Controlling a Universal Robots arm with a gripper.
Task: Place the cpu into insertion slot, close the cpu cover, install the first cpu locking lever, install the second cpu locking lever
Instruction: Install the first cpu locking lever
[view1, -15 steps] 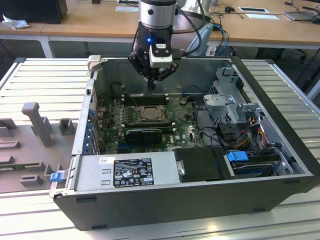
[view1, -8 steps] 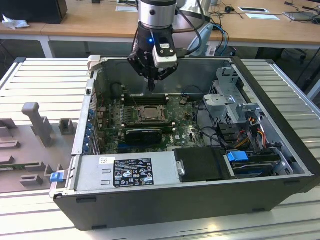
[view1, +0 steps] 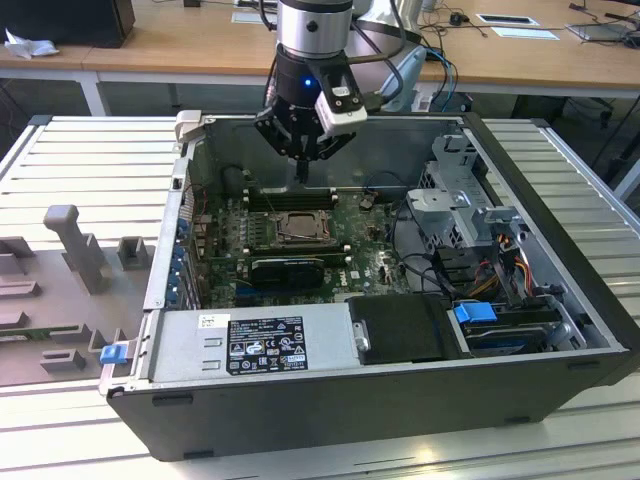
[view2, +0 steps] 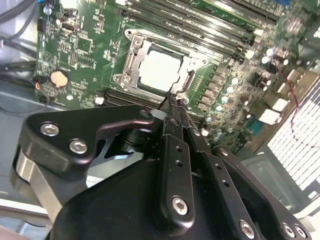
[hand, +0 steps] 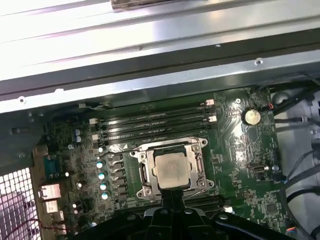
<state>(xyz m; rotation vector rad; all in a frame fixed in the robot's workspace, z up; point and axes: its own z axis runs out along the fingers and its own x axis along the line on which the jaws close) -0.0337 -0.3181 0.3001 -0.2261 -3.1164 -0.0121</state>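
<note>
The pale silver cpu (hand: 172, 168) lies flat in the insertion slot (view1: 297, 228) on the green motherboard (hand: 240, 145) inside the open computer case. The silvery cpu cover (hand: 198, 166) lies down around the cpu (view2: 159, 70), framing it with its cut-out centre. My gripper (view1: 302, 172) hangs above the board just behind the slot. Its black fingers (view2: 172, 145) are pressed together with nothing between them. In both wrist views the fingertips point at the socket's near edge.
Long black memory slots (hand: 150, 122) run beside the socket. A black ribbed heatsink (view1: 287, 268) sits in front of it. The case walls (view1: 190, 150), the power supply (view1: 250, 345) and the drive cage (view1: 455, 200) with cables surround the board. Grey fixtures (view1: 75, 245) stand at the exterior view's left.
</note>
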